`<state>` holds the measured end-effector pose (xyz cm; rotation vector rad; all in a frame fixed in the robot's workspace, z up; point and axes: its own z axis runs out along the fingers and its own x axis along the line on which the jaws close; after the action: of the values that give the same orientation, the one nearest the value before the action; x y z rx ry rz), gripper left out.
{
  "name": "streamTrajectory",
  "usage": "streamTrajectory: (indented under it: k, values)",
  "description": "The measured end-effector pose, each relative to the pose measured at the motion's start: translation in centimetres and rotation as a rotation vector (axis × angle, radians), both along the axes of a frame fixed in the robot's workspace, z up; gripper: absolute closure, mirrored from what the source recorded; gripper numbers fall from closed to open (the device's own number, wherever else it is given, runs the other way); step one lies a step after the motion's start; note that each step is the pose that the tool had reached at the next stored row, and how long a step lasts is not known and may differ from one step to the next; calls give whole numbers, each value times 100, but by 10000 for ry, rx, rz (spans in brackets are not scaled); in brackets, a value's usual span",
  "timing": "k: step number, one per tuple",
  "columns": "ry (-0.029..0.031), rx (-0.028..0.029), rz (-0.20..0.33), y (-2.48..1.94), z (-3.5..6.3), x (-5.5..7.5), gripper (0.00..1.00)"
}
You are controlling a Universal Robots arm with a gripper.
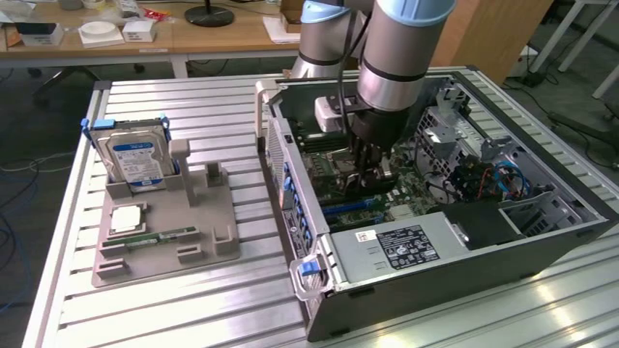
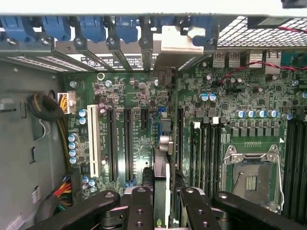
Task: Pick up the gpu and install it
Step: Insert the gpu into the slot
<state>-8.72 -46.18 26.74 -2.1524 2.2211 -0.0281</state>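
The gpu (image 2: 163, 143) shows edge-on in the wrist view, a thin dark card standing upright over the green motherboard (image 2: 139, 96), between the black expansion slots and the RAM slots. Its silvery bracket (image 2: 180, 40) sits at the case's rear wall, next to the blue slot latches. My gripper (image 2: 165, 206) is shut on the card, with one black finger (image 2: 141, 206) on each side of it. In the exterior view the gripper (image 1: 372, 174) reaches straight down inside the open computer case (image 1: 290, 167), low over the motherboard. I cannot tell if the card touches its slot.
On the exterior view's left, a grey holder (image 1: 208, 239) carries a silver hard drive (image 1: 135, 161), a green RAM stick (image 1: 159, 237) and a square chip (image 1: 129, 217). Inside the case are the power supply (image 1: 406, 250), drive cage (image 1: 454, 123), CPU socket (image 2: 252, 177) and cables (image 2: 45, 108).
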Motion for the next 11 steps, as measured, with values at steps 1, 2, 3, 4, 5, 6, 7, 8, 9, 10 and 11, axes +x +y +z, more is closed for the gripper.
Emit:
streamTrajectory:
  k: [1, 2, 3, 4, 5, 6, 7, 8, 9, 10, 11]
  values:
    - [0, 0, -1, 0, -8, -5, 74]
    - [0, 0, 0, 0, -17, -11, 74]
    - [0, 0, 0, -1, -25, -16, 74]
    - [0, 0, 0, -1, -34, -20, 74]
    - [0, 0, 1, -3, -43, -21, 74]
    - [0, 1, 2, -6, -53, -23, 74]
    - [0, 1, -1, -6, -63, -28, 74]
    - [-1, 2, -2, -6, -72, -33, 74]
    - [-1, 0, 0, -7, -78, -40, 74]
    - [-1, -2, 1, -7, -83, -47, 74]
    - [-1, -1, 1, -7, -87, -54, 74]
